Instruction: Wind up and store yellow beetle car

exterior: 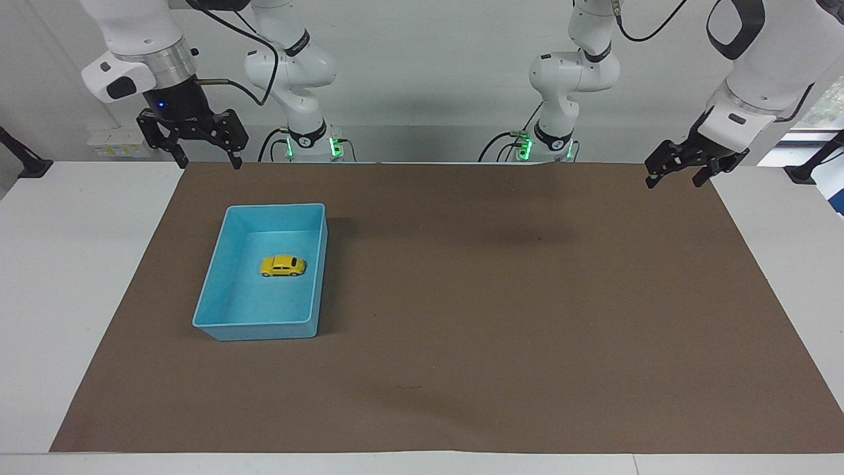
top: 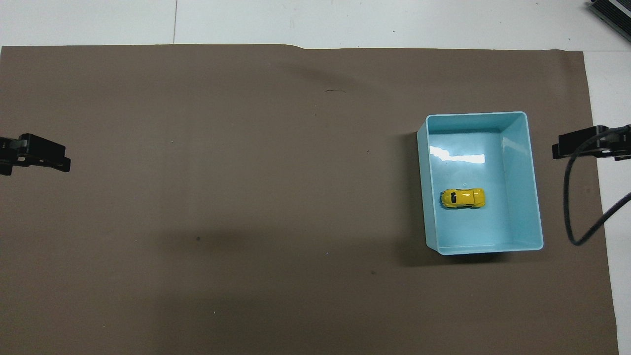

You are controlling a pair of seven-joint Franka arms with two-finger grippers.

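Observation:
The yellow beetle car (exterior: 282, 266) stands on its wheels inside the blue bin (exterior: 264, 331), near the bin's middle; it also shows in the overhead view (top: 463, 197) inside the bin (top: 485, 250). My right gripper (exterior: 208, 163) hangs open and empty, raised over the brown mat's edge next to the robots, clear of the bin; its tip shows in the overhead view (top: 557, 149). My left gripper (exterior: 674, 181) is open and empty, raised over the mat's corner at the left arm's end, and waits; its tip shows in the overhead view (top: 59, 160).
A brown mat (exterior: 501, 303) covers most of the white table (exterior: 79, 277). The bin sits on it toward the right arm's end. A black cable (top: 572, 217) loops from the right arm above the mat's edge.

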